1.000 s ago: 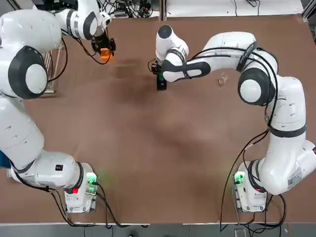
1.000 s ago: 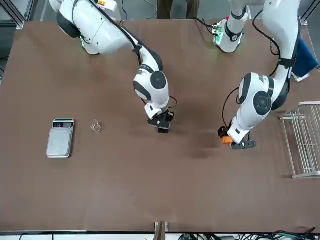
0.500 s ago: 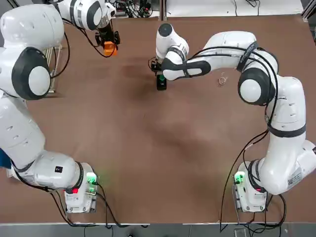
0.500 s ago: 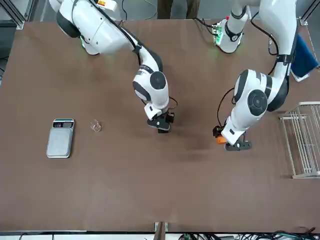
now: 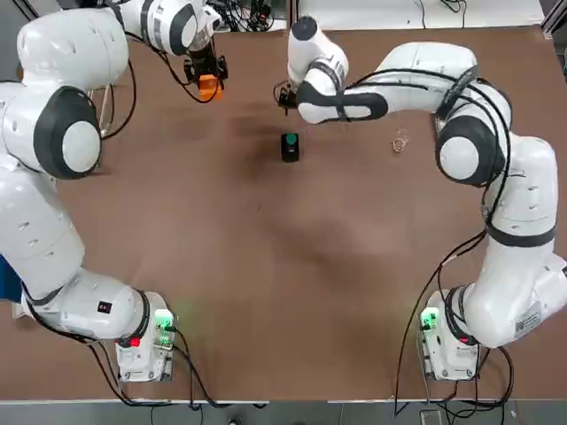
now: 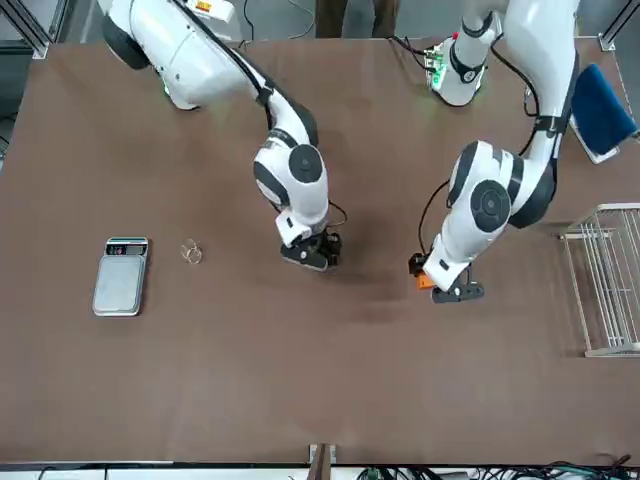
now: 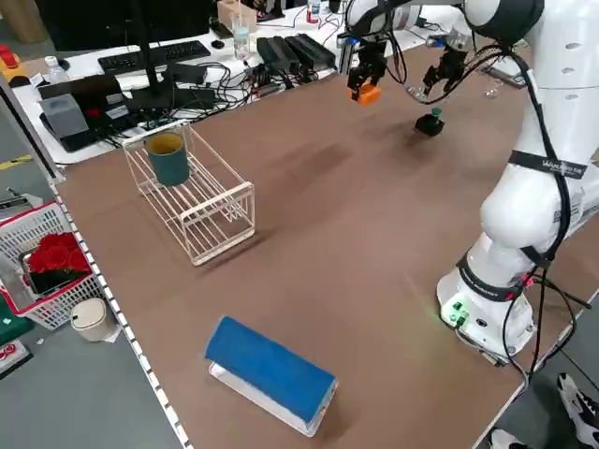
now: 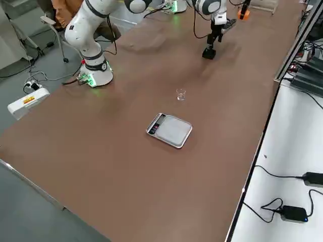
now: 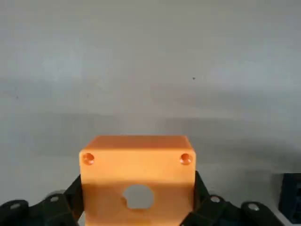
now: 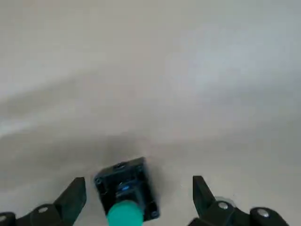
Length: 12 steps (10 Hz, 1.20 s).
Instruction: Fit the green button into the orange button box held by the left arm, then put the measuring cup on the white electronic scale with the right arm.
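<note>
The orange button box (image 5: pixel 207 86) hangs above the far left of the table, and my left gripper (image 5: pixel 205 75) is shut on it. In the left wrist view the orange button box (image 9: pixel 137 162) shows a round hole in the face towards the camera. The green button (image 5: pixel 290 143), a green cap on a dark body, rests on the table near the far middle. My right gripper (image 5: pixel 285 94) hovers open just beyond it; in the right wrist view the green button (image 10: pixel 125 213) lies free between the spread fingers. The measuring cup (image 6: pixel 191 252) stands beside the white electronic scale (image 6: pixel 120 275).
A wire rack (image 7: pixel 192 201) holding a teal cup sits at the table's left edge. A blue-topped block (image 7: pixel 271 371) lies near the left front corner. Cables and desk gear (image 7: pixel 234 65) crowd the far side beyond the table.
My right gripper opened, let go of the green button and drew back towards the far edge. My left arm carried the orange box to the right, closer to the middle.
</note>
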Tool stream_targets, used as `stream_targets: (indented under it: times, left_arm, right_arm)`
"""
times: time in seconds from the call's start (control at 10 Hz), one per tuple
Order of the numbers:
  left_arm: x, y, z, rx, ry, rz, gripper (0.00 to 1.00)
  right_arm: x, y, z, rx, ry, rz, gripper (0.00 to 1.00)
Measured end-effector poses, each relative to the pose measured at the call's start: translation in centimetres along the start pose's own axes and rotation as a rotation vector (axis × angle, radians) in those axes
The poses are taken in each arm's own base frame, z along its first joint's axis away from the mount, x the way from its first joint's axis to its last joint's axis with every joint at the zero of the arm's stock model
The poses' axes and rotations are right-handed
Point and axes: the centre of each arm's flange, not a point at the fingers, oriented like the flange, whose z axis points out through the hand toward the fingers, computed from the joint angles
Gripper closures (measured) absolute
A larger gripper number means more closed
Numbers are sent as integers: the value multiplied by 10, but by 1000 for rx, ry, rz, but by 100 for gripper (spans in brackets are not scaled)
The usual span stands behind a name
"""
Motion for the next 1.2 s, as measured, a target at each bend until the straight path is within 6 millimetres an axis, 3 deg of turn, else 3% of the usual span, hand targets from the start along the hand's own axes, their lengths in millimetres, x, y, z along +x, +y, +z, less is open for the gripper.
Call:
stream_targets:
  times: [0.3, 0.7, 0.9, 1.2]
  left_arm:
    - [-5, 15, -2, -3, 4, -33, 14]
    - [-30, 88, 3, -15, 7, -82, 14]
    - [-50, 132, 5, -24, 9, -98, 14]
    - [-74, 178, 16, -28, 1, -85, 14]
  right_arm:
    - [55, 61, -71, -21, 72, -27, 0]
    - [103, 149, -139, -30, 17, -40, 0]
    - [136, 213, -190, -23, -17, -58, 0]
    - [168, 339, -262, -14, -80, -90, 0]
